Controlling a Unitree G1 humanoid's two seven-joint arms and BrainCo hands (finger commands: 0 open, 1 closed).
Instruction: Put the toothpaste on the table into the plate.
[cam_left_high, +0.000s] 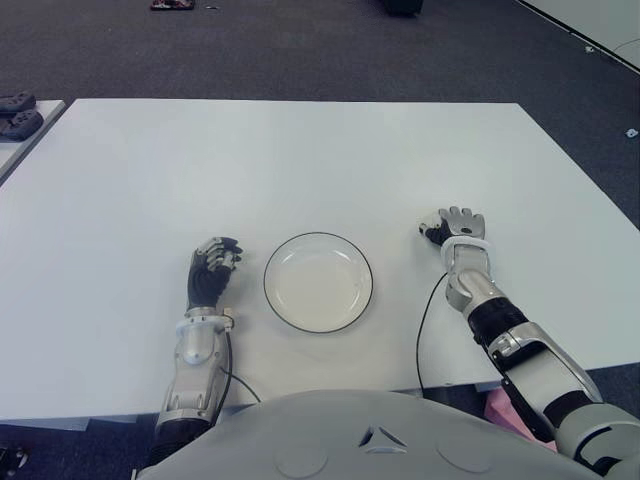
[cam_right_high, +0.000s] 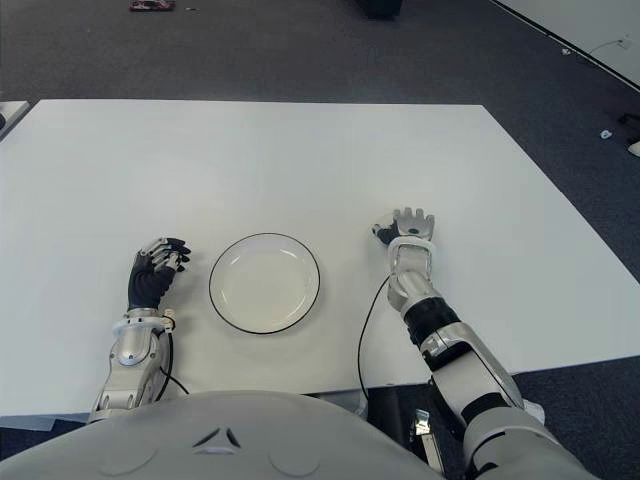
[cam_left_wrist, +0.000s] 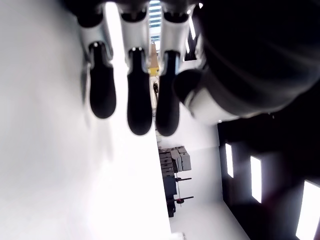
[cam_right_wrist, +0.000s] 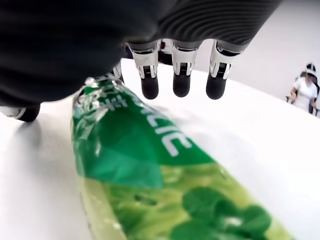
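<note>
A green toothpaste tube (cam_right_wrist: 150, 165) with white lettering lies on the white table (cam_left_high: 300, 150), seen only in the right wrist view. My right hand (cam_left_high: 455, 225) hovers palm-down right over it, to the right of the plate. Its fingers (cam_right_wrist: 181, 75) hang straight past the tube's far end and do not close on it. In the eye views the hand and forearm hide the tube. The white, dark-rimmed plate (cam_left_high: 318, 285) sits empty near the front edge between my hands. My left hand (cam_left_high: 213, 262) shows just left of the plate, with loose fingers (cam_left_wrist: 139, 95) holding nothing.
A black cable (cam_left_high: 424, 330) runs from my right forearm over the table's front edge. Dark objects (cam_left_high: 15, 112) sit on a second surface at the far left. Dark carpet surrounds the table. A seated person (cam_right_wrist: 304, 90) shows far off in the right wrist view.
</note>
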